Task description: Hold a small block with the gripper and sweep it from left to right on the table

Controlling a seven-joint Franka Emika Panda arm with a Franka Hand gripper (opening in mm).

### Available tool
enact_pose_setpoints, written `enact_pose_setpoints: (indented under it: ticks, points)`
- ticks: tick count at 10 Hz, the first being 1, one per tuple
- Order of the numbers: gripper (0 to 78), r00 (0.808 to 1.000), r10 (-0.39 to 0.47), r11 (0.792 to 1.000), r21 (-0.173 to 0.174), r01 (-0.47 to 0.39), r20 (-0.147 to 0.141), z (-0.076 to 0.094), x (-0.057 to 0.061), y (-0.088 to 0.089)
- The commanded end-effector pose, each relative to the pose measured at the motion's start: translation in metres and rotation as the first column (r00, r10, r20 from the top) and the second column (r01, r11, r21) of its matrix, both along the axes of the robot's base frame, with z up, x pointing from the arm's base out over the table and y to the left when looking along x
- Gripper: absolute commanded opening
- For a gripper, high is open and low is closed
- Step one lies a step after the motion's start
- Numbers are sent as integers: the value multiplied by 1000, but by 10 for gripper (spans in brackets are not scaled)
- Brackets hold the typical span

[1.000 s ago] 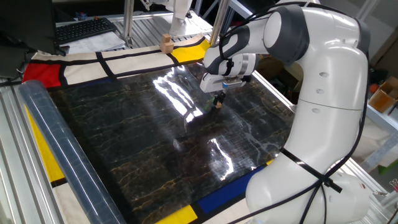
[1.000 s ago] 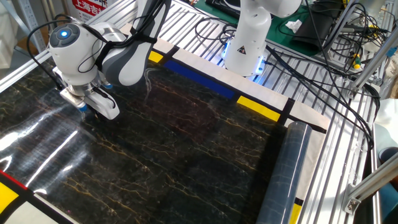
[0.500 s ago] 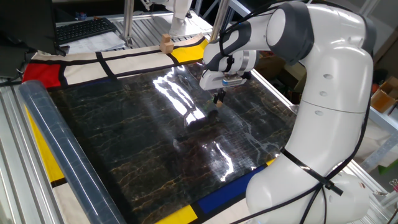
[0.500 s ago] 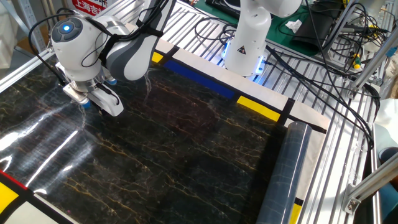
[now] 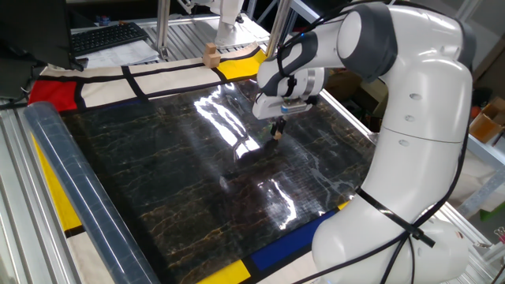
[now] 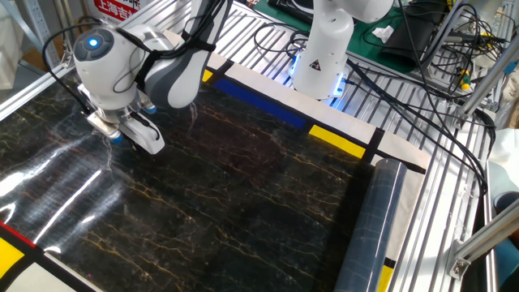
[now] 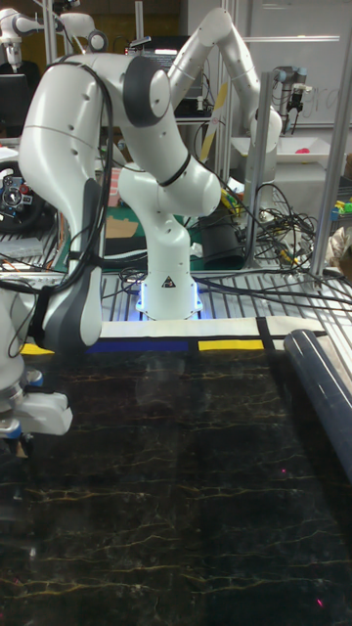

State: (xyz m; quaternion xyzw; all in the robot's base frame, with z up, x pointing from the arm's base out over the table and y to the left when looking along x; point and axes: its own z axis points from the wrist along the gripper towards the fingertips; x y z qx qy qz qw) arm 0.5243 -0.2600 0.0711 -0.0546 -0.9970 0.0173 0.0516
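My gripper [image 5: 276, 131] points down, and its jaws pinch the small block [image 5: 277, 134] low over the table [image 5: 158, 173]. I am near the table's far edge, by the yellow panel [image 5: 237, 66]. A bigger wooden block [image 5: 210, 54] sits there. Lots of dark table lies open toward the rolled sheet [image 5: 87, 205].

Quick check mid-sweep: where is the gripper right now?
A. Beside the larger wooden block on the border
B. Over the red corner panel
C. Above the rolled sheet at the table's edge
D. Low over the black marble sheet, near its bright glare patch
D: the gripper hangs low over the black marble table, far from the larger wooden block and the rolled sheet.
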Motion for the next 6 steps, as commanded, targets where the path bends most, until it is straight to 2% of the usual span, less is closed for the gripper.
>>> enact_pose_setpoints:
  ticks: [1,6]
  points:
    - [14,1000,18,1000,3,-18,24,-15,3,2]
    - [14,1000,0,1000,11,0,22,-11,2,2]
